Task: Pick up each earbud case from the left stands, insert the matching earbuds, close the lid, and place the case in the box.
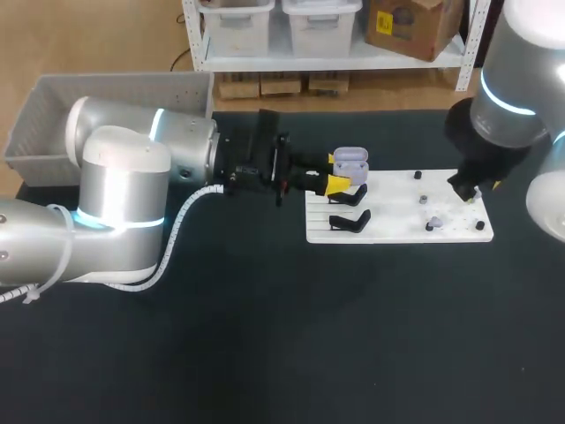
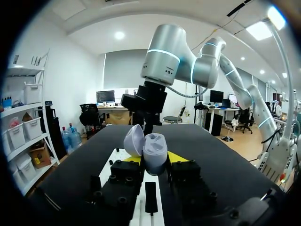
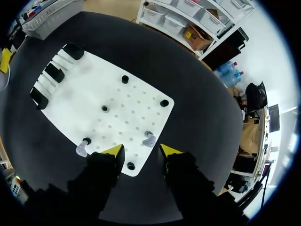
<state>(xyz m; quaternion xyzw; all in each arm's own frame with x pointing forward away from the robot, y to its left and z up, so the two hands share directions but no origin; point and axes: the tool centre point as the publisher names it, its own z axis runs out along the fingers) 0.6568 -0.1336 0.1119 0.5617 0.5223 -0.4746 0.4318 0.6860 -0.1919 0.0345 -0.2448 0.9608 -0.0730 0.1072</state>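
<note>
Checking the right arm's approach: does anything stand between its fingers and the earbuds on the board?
Nothing visible. The open right fingers hang above the board; one earbud lies just ahead of them, another beside, both uncovered.

High rear head view; close wrist views, left level, right downward; white board common.

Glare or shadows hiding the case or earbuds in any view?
Head view: no glare, but the earbuds look pale against the white board, so contrast is low. Left wrist view: bright glare overhead, earbud case evenly lit. Right wrist view: earbuds plain, soft shadows only.
</note>
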